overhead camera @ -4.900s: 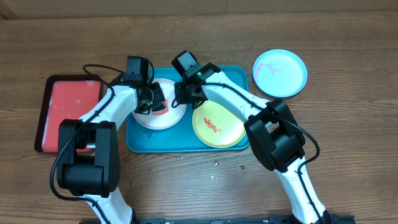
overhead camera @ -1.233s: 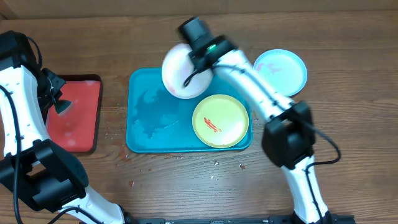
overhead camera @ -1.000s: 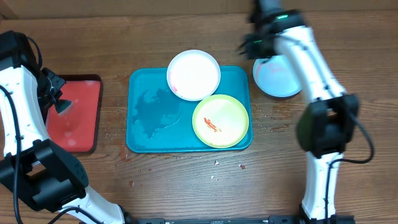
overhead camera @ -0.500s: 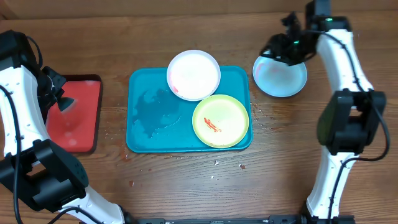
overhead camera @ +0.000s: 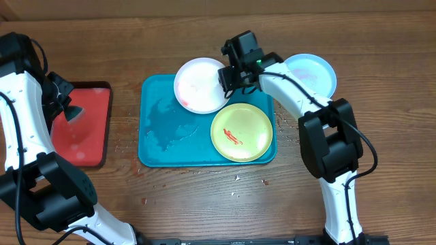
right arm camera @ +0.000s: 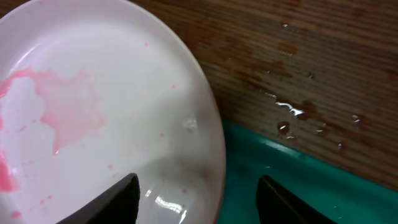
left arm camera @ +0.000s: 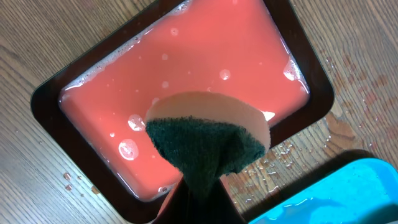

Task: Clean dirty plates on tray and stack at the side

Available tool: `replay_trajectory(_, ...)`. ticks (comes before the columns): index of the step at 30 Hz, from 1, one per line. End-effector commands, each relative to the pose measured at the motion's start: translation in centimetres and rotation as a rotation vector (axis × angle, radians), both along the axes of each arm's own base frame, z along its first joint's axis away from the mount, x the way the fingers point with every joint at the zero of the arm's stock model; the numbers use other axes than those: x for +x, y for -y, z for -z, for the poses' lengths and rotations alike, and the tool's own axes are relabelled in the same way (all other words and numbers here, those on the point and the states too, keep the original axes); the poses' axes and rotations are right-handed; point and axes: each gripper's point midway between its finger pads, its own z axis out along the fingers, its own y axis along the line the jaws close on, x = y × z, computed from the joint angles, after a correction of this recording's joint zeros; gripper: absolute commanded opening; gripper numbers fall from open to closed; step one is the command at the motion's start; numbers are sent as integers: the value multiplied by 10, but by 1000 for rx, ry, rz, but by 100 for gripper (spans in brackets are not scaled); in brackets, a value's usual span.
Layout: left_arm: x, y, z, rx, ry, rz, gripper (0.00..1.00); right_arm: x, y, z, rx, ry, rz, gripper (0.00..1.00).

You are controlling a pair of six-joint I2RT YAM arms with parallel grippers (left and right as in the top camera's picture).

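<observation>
Blue plate [overhead camera: 313,75] set aside, right gripper [right arm camera: 196,193] spread around rim of pink-stained white plate [overhead camera: 197,87], yellow-green plate [overhead camera: 242,133] smeared, left gripper [left arm camera: 200,205] clamping sponge [left arm camera: 208,140].

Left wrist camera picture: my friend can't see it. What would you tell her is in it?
The left gripper holds a sponge with a dark green scrubbing side over a dark brown tray full of bubbly pink-red liquid. The tray sits on a wet wooden table, and a corner of a blue tray shows at the bottom right.

No readable text or labels anywhere
</observation>
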Motion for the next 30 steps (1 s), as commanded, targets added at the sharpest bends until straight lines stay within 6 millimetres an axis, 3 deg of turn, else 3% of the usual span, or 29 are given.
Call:
replay_trajectory(1,4,4,-6,3,20,20,4,16,25,-12,-78,74,102,63)
replay_trajectory(9,4,4,-6,3,20,20,4,4,7,7,8,-13,53,61)
replay_trajectory(17,4,4,-6,3,20,20,4,-1,-9,13,51,-34,19,38)
replay_trajectory(20,4,4,-6,3,19,20,4,-2,-9,13,50,-35,18,39)
replay_trajectory(23,4,4,-6,3,19,20,4,-2,-7,14,39,-33,24,49)
replay_trajectory(25,4,4,-6,2,19,21,4,0,-5,16,24,-30,33,49)
replay_trajectory(30,5,7,-6,-12,26,29,4,-1,-5,21,25,-40,36,37)
